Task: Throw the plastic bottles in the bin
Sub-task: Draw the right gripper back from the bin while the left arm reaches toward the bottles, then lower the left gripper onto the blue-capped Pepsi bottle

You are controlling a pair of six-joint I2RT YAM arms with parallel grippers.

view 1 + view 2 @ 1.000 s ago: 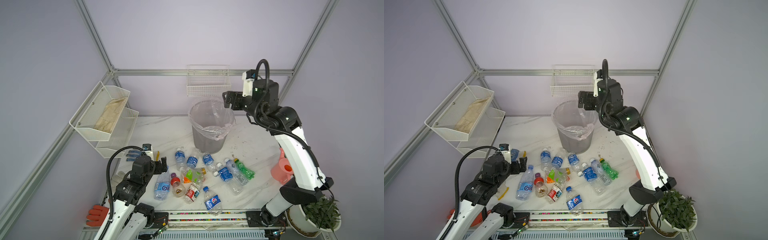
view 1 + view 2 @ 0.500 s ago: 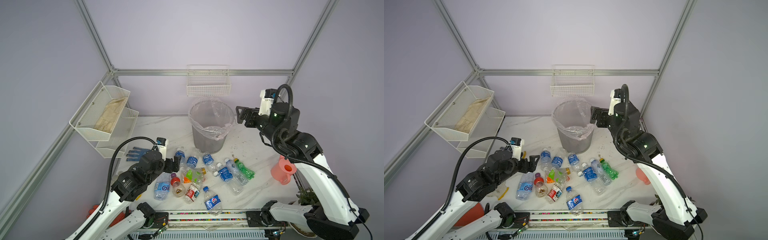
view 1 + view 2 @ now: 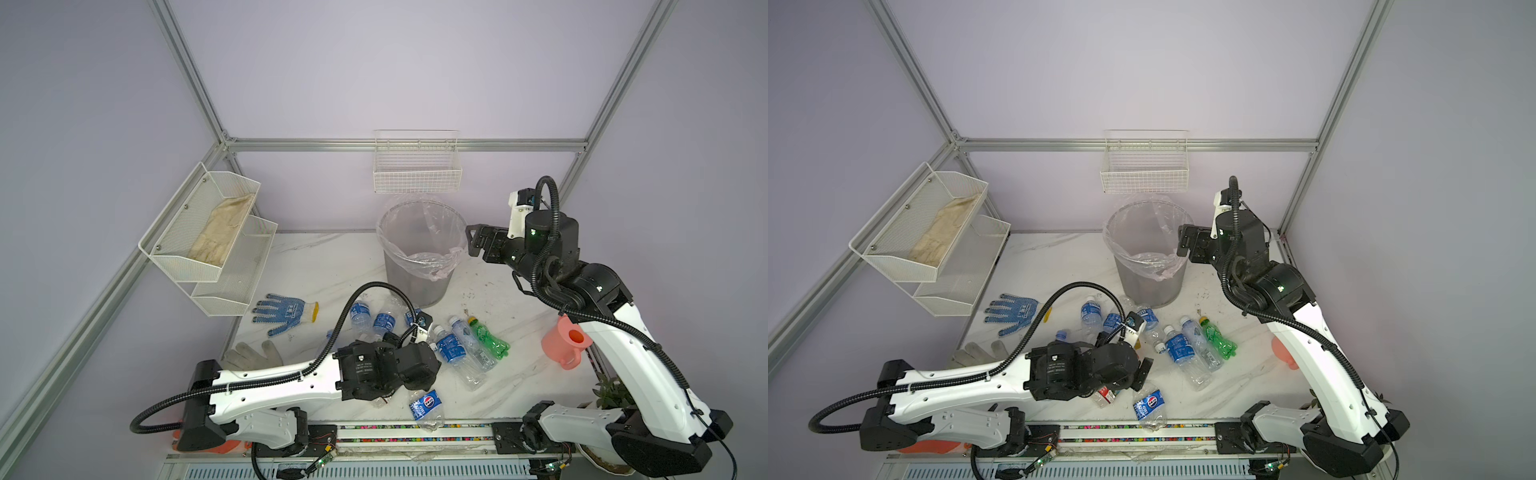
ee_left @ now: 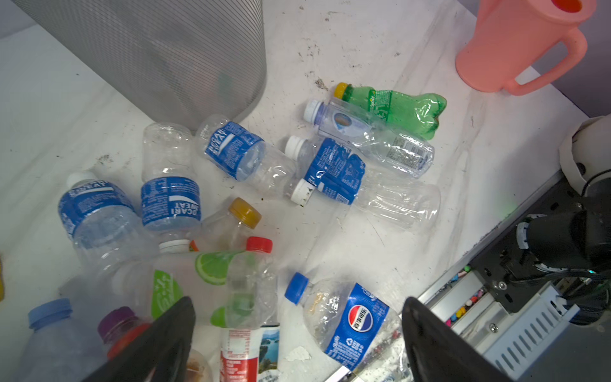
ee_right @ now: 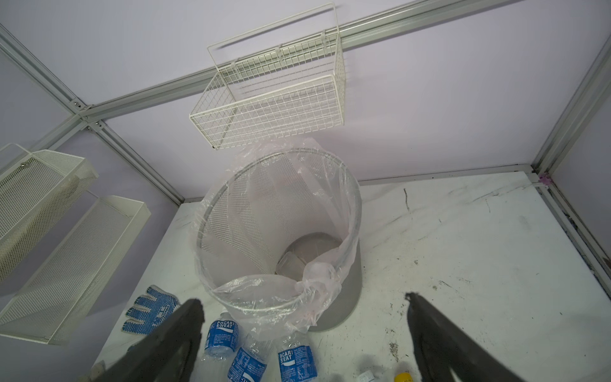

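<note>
Plastic bottles crowd beneath left gripper, jaws spread: may pinch two. Right gripper, jaws spread and empty, could snag liner of bin.

Plastic bottles lie before the bin (wire basket on the wall behind); glove left, watering can right.

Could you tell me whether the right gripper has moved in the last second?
Yes: the right gripper has sunk from over the rim of the bin to beside its right side.
</note>
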